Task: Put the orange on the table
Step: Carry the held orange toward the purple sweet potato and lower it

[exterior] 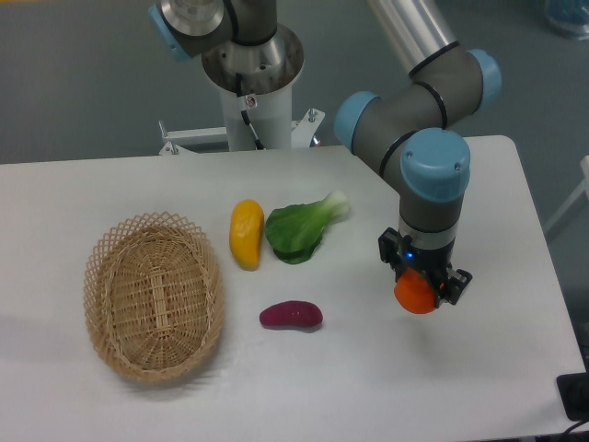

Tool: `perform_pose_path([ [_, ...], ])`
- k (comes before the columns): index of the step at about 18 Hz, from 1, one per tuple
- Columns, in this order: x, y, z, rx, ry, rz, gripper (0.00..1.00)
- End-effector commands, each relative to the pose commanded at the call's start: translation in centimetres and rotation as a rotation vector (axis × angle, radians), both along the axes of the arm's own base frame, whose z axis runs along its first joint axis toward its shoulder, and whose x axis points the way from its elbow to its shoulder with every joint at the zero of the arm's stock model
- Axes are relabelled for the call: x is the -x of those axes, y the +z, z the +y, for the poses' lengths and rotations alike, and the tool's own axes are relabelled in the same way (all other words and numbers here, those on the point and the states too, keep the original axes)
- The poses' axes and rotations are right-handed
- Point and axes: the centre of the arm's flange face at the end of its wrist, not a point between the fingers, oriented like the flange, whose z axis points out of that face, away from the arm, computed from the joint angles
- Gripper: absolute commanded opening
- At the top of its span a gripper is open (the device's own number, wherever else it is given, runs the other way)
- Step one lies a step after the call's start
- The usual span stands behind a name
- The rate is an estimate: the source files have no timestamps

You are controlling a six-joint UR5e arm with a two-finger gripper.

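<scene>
Gripper (pixel 421 291) clamped on orange (pixel 415 294), I see it right of purple sweet potato (pixel 291 316), over table (pixel 368 387).

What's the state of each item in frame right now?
gripper: shut on the orange, pointing down over the table's right side.
orange: held between the fingers; clear of the table.
wicker basket: upright, nothing in it.
yellow fruit: lying on the table.
green leafy vegetable: lying flat beside the yellow fruit.
purple sweet potato: lying on the table.
table: bears everything but the gripper and orange.
</scene>
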Motion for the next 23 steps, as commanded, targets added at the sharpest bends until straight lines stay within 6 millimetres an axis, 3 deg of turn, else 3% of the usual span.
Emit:
perform_pose_path([
  [9,-0.6,-0.4,0.5,-0.008,0.065,-0.014,0.43],
  [14,-2.4,-2.9,-0.3,0.004,0.120,-0.052,0.43],
  [17,-2.7,-3.5,0.1,0.007,0.136,-0.061,0.43],
  [23,-5.9,-6.1,0.9,0.028,0.114,-0.093,0.43],
])
